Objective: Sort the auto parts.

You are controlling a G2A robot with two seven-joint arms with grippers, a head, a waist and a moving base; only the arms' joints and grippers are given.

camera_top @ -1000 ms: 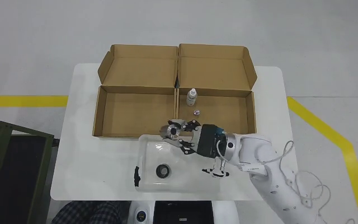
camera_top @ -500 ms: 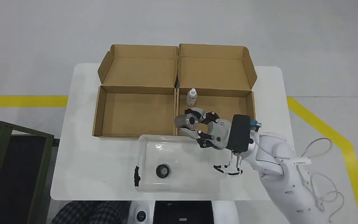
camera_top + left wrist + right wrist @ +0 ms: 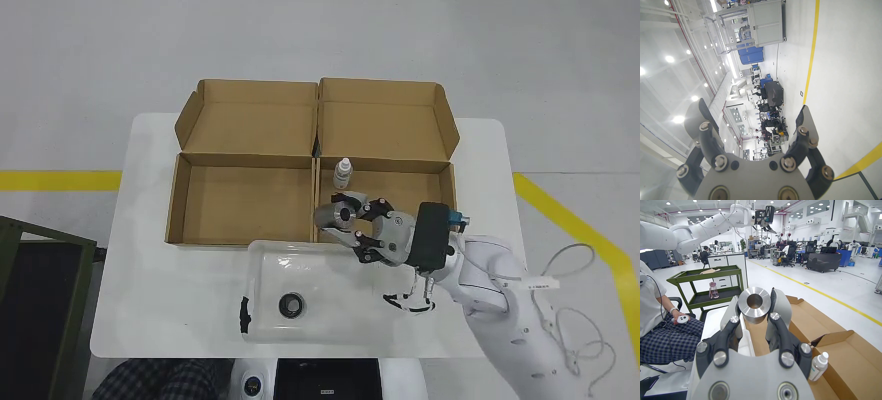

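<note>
Two boxes (image 3: 245,205) on white table (image 3: 160,300) | yellow floor line (image 3: 60,180) | right end effector (image 3: 345,218) grasping metal bushing (image 3: 753,313) | left end effector (image 3: 753,109) released

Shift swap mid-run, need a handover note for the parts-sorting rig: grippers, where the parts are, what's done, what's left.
Right gripper: shut on the metal bushing, held above the right box, near its corner closest to the left box.
Left gripper: open, holding nothing, raised in the air.
Done: white bottle stands in the right box.
Left: set the bushing down in a box; black ring lies in the clear tray and needs sorting.
</note>
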